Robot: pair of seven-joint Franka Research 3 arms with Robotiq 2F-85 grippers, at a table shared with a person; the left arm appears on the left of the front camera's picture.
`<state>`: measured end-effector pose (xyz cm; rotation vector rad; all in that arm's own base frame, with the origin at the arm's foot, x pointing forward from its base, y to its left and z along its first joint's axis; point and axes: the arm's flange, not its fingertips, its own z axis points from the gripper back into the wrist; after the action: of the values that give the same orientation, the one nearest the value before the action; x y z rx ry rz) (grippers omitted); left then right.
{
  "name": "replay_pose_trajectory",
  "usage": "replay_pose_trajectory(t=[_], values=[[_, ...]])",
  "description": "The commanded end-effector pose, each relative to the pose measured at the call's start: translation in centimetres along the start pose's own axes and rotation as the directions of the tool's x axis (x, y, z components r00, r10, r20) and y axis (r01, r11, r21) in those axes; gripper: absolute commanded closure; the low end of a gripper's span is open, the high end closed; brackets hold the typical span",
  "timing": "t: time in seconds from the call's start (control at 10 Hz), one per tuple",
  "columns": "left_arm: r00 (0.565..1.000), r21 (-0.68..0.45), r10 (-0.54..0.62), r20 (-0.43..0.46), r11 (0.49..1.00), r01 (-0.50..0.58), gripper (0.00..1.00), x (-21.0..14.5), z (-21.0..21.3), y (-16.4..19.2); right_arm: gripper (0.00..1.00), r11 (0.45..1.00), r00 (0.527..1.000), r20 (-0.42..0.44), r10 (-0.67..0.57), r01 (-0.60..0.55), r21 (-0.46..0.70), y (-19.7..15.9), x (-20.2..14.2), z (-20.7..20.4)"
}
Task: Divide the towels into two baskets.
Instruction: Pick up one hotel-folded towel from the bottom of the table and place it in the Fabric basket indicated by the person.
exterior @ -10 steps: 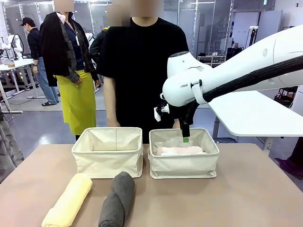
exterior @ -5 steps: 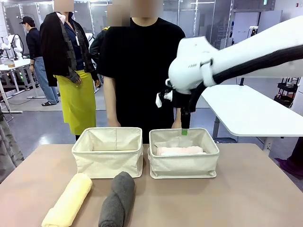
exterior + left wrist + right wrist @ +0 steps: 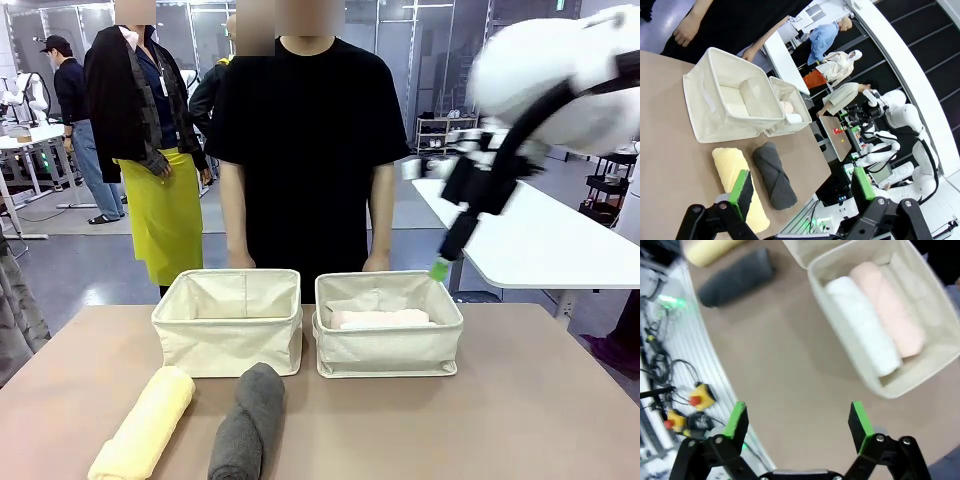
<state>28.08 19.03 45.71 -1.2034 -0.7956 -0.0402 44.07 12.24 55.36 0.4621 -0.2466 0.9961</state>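
Left gripper (image 3: 802,187) and right gripper (image 3: 797,419) spread, empty; yellow towel (image 3: 145,425) and grey towel (image 3: 248,420), lower left, may unroll if pinched off-centre.

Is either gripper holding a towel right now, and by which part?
Nothing is held. The left gripper and right gripper are both open and empty; the yellow towel and grey towel lie on the table.

The 2 baskets (image 3: 227,340) are matt cloth. Ahead of the right pincer (image 3: 796,410), towels (image 3: 865,330) look fluffy, the table (image 3: 520,420) smooth and matt.
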Motion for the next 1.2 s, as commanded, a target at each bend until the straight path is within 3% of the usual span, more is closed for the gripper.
replay_pose_trajectory(t=[0.0,0.2,0.3,0.5,0.7,0.9,1.1], values=[[1.0,-0.014,-0.01,0.006,1.0,0.01,0.0,-0.1,0.3,-0.2,0.0,0.975,0.971,0.174,-0.162,0.131,0.18,-2.5,-7.1,0.9],[1.0,-0.014,-0.01,0.006,1.0,0.01,0.0,-0.1,0.3,-0.2,0.0,0.929,0.907,0.301,-0.295,0.199,0.313,-4.4,-13.6,3.6],[1.0,-0.014,-0.01,0.006,1.0,0.01,0.0,-0.1,0.3,-0.2,0.0,0.899,0.83,0.395,-0.395,0.261,0.351,-5.5,-18.3,5.5],[1.0,-0.014,-0.01,0.006,1.0,0.01,0.0,-0.1,0.3,-0.2,0.0,0.847,0.713,0.493,-0.499,0.28,0.452,-6.0,-26.2,8.2],[1.0,-0.014,-0.01,0.006,1.0,0.01,0.0,-0.1,0.3,-0.2,0.0,0.794,0.685,0.471,-0.556,0.27,0.545,-6.4,-31.8,9.3],[1.0,-0.014,-0.01,0.006,1.0,0.01,0.0,-0.1,0.3,-0.2,0.0,0.71,0.578,0.459,-0.675,0.336,0.619,-6.4,-37.6,8.0],[1.0,-0.014,-0.01,0.006,1.0,0.01,0.0,-0.1,0.3,-0.2,0.0,0.701,0.534,0.488,-0.691,0.332,0.631,-6.3,-39.3,7.0]])
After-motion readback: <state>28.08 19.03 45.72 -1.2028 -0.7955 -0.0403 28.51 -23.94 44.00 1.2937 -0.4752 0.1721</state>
